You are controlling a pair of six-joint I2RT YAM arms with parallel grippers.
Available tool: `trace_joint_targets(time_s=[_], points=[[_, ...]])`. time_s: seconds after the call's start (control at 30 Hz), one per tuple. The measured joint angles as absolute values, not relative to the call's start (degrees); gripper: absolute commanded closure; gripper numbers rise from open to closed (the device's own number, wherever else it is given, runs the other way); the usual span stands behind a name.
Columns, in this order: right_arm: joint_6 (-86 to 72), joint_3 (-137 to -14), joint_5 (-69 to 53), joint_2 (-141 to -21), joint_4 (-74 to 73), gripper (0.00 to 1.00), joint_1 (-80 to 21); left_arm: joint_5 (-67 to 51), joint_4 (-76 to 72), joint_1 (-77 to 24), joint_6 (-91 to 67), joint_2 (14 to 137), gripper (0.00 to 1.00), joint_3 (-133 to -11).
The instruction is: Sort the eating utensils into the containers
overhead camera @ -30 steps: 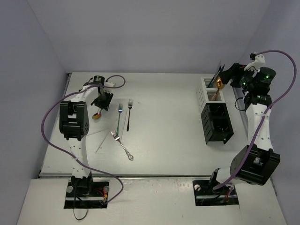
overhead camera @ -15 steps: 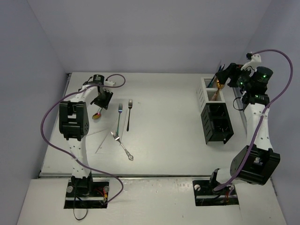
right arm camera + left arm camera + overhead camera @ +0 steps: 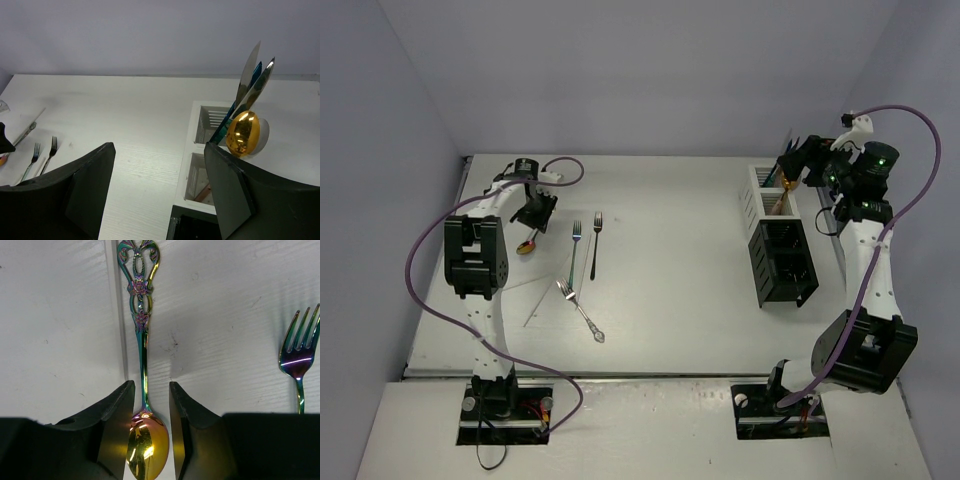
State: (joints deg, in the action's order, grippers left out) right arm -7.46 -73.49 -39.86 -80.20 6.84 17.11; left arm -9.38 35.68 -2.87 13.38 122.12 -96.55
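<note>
An iridescent spoon [image 3: 141, 330] with a gold bowl lies flat on the white table, also in the top view [image 3: 527, 245]. My left gripper [image 3: 152, 386] is down at the table with its jaws a narrow gap apart, one on each side of the spoon's neck; it also shows in the top view [image 3: 534, 212]. My right gripper [image 3: 159, 147] is open and empty above the white box [image 3: 199, 131], in which a gold spoon [image 3: 243, 133], a blue knife [image 3: 234, 112] and a silver blade stand. In the top view the right gripper [image 3: 796, 160] is just behind the white box [image 3: 758, 196].
The black compartment box [image 3: 782, 262] stands right in front of the white one. A teal-handled fork [image 3: 574, 250], a dark fork [image 3: 595, 246], a silver fork [image 3: 581, 312] and thin pale sticks [image 3: 534, 299] lie on the table left of centre. Purple cables loop off both arms.
</note>
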Motion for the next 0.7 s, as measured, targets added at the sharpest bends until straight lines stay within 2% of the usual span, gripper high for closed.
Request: trace_joint_targets(time_s=[0.37,0.7], points=[[-6.8,-73.5,-39.8,-80.4,6.5,0.35,14.8,-10.4,35.4,-2.9,13.4,122.5,0.76,-95.6],[-1.1,-75.9,-36.9,-80.5,4.7,0.31,6.6,-10.1,33.9,-2.9,12.8,122.5,0.78,-94.6]])
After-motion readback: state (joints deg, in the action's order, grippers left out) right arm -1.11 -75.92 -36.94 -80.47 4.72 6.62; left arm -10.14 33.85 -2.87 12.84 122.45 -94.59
